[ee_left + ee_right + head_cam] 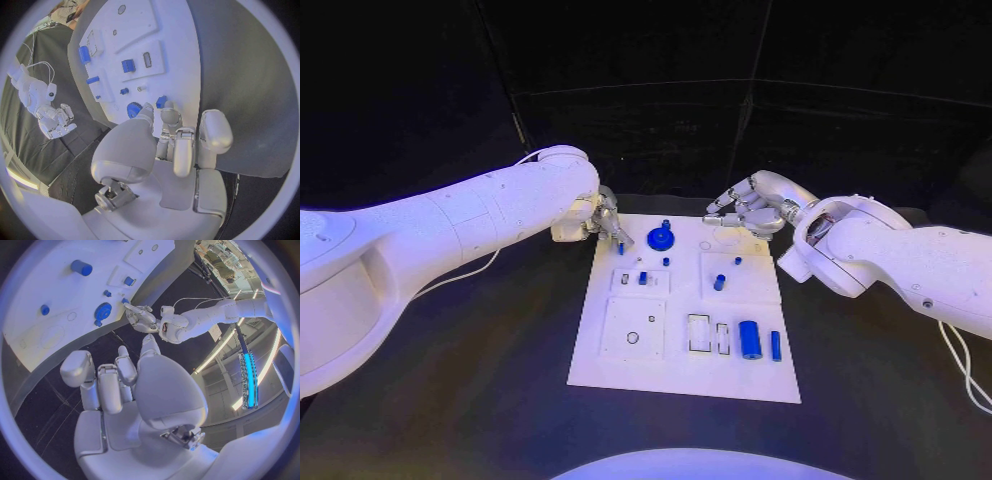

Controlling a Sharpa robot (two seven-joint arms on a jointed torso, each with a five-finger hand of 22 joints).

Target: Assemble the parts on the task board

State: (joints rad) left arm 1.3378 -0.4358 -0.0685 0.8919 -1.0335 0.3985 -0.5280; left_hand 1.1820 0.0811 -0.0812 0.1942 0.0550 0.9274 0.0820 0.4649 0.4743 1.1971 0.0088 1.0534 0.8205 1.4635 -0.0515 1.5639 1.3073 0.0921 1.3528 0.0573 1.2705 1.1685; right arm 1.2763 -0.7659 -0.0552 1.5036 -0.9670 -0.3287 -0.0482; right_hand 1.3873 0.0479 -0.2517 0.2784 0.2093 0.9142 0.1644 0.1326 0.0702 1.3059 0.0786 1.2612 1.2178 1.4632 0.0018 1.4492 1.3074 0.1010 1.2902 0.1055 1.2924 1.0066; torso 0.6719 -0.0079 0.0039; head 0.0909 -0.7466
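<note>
Left hand (600, 222) is down at the far left corner of the task board (632, 365), fingertips (164, 114) parted just above a small blue peg (160, 102) on the board, just beside the blue gear (661, 239). Right hand (744, 210) hovers over the far right corner, fingers spread, holding nothing. Nearer the robot, a blue cylinder (750, 340) and a thin blue bar (775, 345) lie side by side on the board's right half, with a blue peg (720, 283) between them and the right hand.
</note>
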